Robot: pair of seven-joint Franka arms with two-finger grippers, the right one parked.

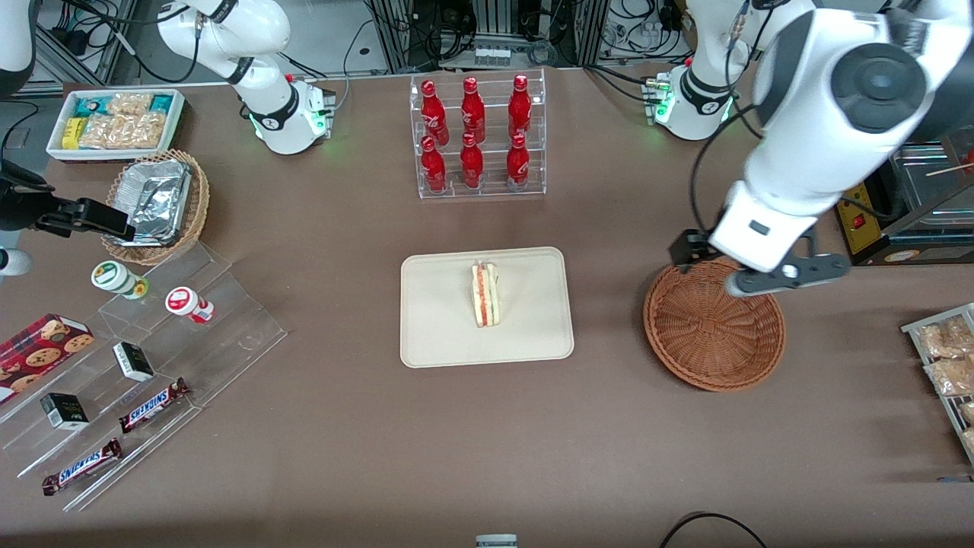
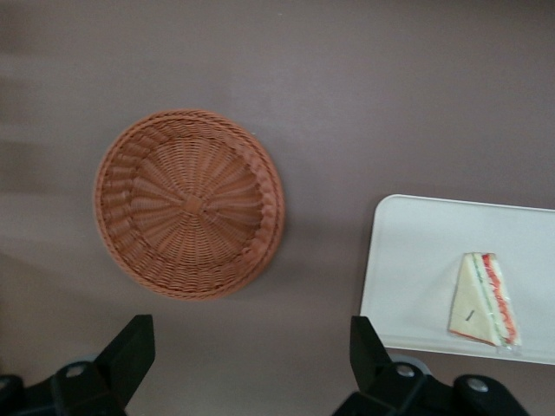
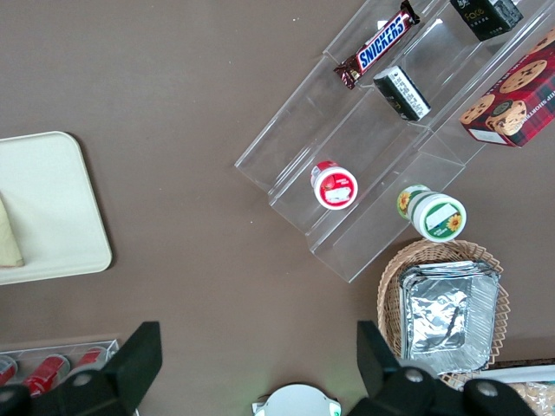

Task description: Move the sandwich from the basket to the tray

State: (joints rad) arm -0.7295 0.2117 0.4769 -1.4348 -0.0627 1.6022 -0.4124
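Note:
The sandwich [image 1: 485,295] [image 2: 486,299], a white bread wedge with a red and yellowish stripe, lies on the cream tray [image 1: 441,327] [image 2: 416,260] at the table's middle. The round reddish-brown wicker basket [image 1: 711,335] [image 2: 189,204] sits beside the tray toward the working arm's end, with nothing in it. My left gripper [image 1: 753,266] [image 2: 250,355] hangs high over the basket's rim farther from the front camera. It is open, its black fingers [image 2: 130,351] wide apart with only bare table between them.
A clear rack of red bottles [image 1: 478,137] stands farther from the camera than the tray. Toward the parked arm's end are a stepped acrylic shelf of snacks [image 1: 152,342], a foil-tray basket [image 1: 156,202] and a white snack bin [image 1: 114,122]. Bagged snacks [image 1: 947,358] lie at the working arm's end.

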